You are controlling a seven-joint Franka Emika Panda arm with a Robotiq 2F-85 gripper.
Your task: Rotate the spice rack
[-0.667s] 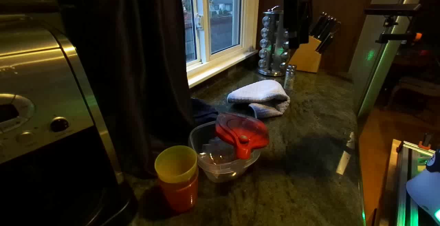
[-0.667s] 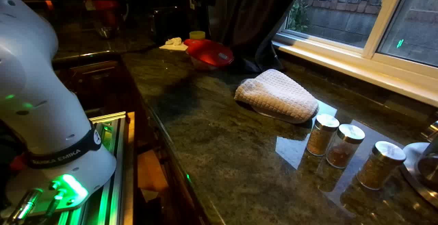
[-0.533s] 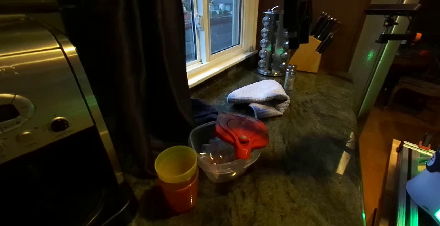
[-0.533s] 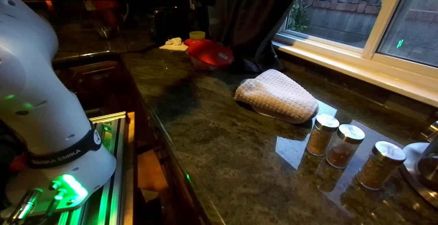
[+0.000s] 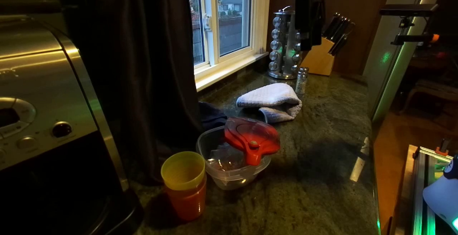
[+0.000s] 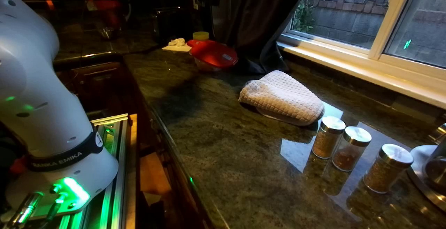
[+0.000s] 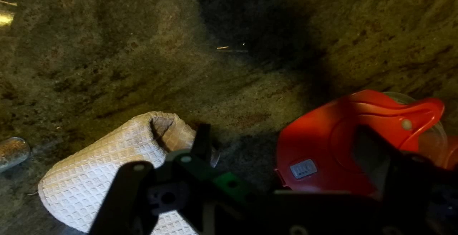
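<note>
Tall cylindrical silvery metal spice rack (image 5: pixel 281 45): stood upright on the dark green stone worktop (image 5: pixel 322 127), beyond the folded white waffle-weave cloth towel (image 5: pixel 268 95) in an exterior view.
Rack's weight: seemed fairly heavy if loaded with glass, and tall enough to rock or tip under a hard shove near the top.
Rack's surface: looked stiff and smooth, so probably slippery under the black fingers (image 7: pixel 202 142), and fragile in any glass parts.
Best hold on rack: judged to be the rim of the round silvery top plate (image 5: pixel 283 13), or else a slow sideways push on the shiny round metal lids (image 5: pixel 274 45), kept low.
Fingers: hung released and spread wide in the wrist view, gripping nothing; appeared well apart from the rack, with the towel below to one side.
Rack's look: showed one column of about seven lids facing outward, faint green glints on the metal, and another column partly hidden behind the fingers.
Three small clear lidded glass jars (image 6: pixel 350 154): stood loose between the towel and a round silvery base (image 6: pixel 420 157), probably the rack's.
</note>
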